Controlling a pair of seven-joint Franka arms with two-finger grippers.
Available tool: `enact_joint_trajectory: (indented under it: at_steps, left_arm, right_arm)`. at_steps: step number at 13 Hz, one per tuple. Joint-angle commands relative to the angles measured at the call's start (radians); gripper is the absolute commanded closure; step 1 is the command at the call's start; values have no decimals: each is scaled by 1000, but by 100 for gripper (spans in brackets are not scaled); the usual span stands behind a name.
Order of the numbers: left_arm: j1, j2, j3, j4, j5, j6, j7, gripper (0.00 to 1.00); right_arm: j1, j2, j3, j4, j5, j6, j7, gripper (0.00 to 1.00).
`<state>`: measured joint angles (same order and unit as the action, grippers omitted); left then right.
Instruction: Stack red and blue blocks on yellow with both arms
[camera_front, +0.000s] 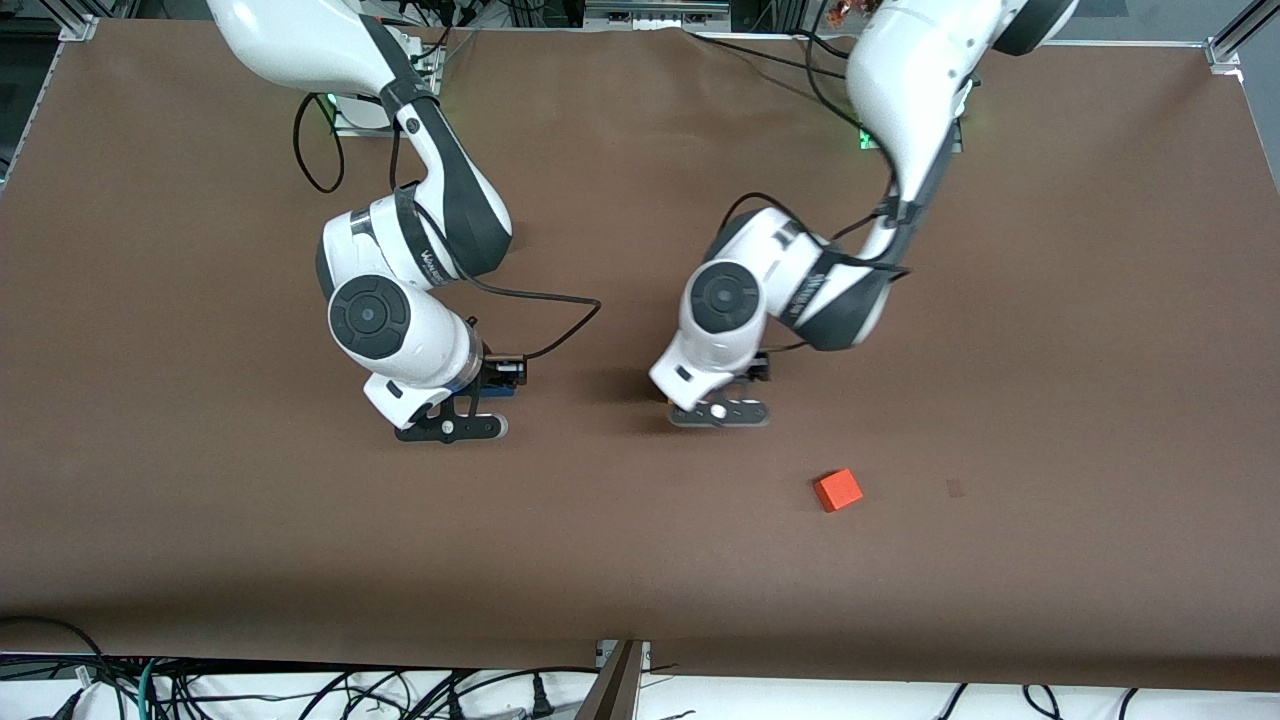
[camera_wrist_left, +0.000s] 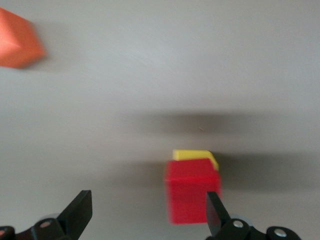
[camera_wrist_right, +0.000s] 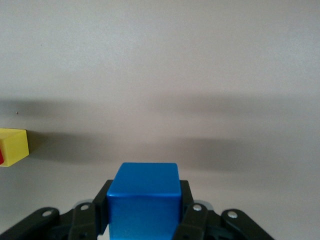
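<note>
The red block (camera_wrist_left: 191, 194) sits on the yellow cube (camera_wrist_left: 195, 154) in the left wrist view. My left gripper (camera_wrist_left: 147, 216) is open above this stack, and the red block stands close to one fingertip (camera_wrist_left: 216, 210). In the front view the left gripper (camera_front: 716, 406) hides the stack. My right gripper (camera_wrist_right: 145, 220) is shut on the blue block (camera_wrist_right: 144, 202) and holds it above the table. It shows in the front view (camera_front: 478, 408) toward the right arm's end of the table, with a bit of blue (camera_front: 497, 392) showing. The yellow cube (camera_wrist_right: 12, 146) also shows at the edge of the right wrist view.
An orange cube (camera_front: 838, 490) lies on the brown table (camera_front: 640, 560), nearer to the front camera than the left gripper and toward the left arm's end. It also shows in the left wrist view (camera_wrist_left: 17, 40). Black cables hang from both arms.
</note>
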<state>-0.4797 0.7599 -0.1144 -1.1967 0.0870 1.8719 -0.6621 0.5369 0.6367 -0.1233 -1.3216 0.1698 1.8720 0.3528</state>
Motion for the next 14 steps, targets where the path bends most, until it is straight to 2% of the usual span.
enact_joint_trajectory:
  at_steps: [1, 4, 6, 10, 14]
  left_arm:
    - [120, -94, 4, 34, 27, -63, 7, 0]
    - [263, -149, -1, 58, 16, -62, 211, 0]
    - [323, -162, 1, 80, 17, -63, 223, 0]
    - [452, -238, -5, 83, 8, -76, 350, 0]
    - [570, -342, 2, 49, -61, -290, 613, 0]
  right_arm:
    - [34, 9, -4, 27, 11, -8, 96, 69]
    - [121, 43, -6, 86, 10, 27, 271, 69]
    - [182, 93, -6, 174, 10, 39, 389, 69]
    - [259, 145, -6, 208, 10, 200, 465, 69]
    - [304, 179, -6, 208, 8, 318, 534, 69]
